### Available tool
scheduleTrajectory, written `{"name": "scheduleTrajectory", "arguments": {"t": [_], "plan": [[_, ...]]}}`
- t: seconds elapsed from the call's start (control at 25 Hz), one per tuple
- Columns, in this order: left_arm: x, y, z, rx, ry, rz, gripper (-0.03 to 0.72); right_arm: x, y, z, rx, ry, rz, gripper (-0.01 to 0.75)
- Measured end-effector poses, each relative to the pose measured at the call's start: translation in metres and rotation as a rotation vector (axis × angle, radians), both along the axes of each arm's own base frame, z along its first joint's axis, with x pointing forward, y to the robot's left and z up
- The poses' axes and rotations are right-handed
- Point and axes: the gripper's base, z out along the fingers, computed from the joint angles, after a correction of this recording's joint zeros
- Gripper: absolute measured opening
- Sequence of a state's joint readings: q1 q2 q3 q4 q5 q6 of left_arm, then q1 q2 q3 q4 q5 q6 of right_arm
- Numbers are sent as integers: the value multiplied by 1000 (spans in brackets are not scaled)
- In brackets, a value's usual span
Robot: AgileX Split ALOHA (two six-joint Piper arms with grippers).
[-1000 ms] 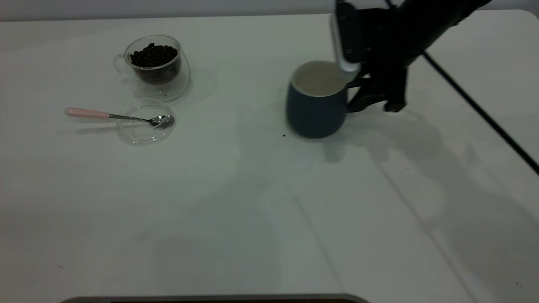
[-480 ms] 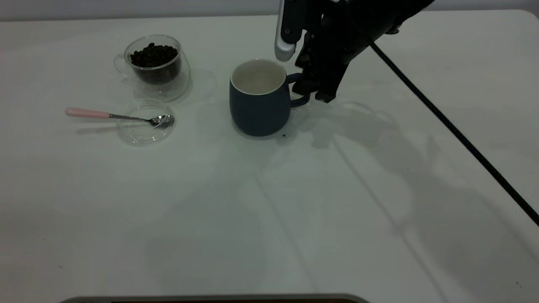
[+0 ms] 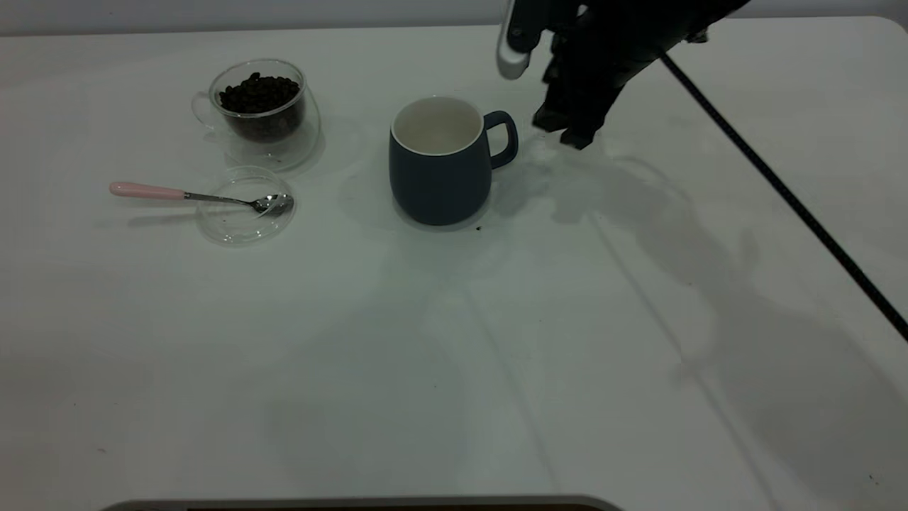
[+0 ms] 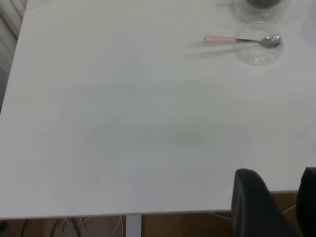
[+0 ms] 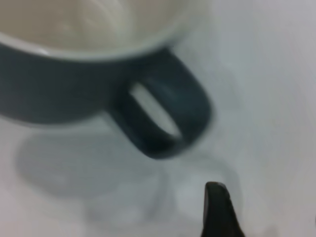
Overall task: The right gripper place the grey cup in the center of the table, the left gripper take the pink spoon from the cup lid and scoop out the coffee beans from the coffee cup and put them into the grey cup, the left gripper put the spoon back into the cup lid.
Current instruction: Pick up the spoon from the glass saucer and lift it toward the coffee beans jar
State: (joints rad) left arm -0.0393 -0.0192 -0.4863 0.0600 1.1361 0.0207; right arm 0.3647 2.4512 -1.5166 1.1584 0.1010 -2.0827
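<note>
Currently I note the pink spoon (image 3: 191, 195), handle pointing away from the grey cup (image 3: 440, 167) at table centre, nearer my empty, parted left gripper (image 4: 274, 207); right gripper (image 3: 567, 131) empty, spread unclear.

Pale wall (image 3: 248, 13); wooden floor (image 4: 173, 226) below

Smooth matt white counter (image 3: 440, 355). At centre, a matt blue-grey ceramic cup (image 3: 440, 170) with a white glazed inside. At upper left, a clear glass cup (image 3: 266, 113) and clear glass lid (image 3: 234, 227), a shiny metal spoon (image 3: 198, 196) with a pale pink handle.
</note>
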Motion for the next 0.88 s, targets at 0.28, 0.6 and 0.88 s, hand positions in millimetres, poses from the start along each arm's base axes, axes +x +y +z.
{"name": "scheduleTrajectory", "arguments": {"t": [0.28,0.6,0.88], "plan": [[0,0,0,0,0,0,282,6,-16,1,116,44,-208,493],[0,0,0,0,0,0,282,-36,-53,100,546,150,-702,486],[0,0,0,1,0,-1,282,-158,-62,228,910,280,-599,405]]}}
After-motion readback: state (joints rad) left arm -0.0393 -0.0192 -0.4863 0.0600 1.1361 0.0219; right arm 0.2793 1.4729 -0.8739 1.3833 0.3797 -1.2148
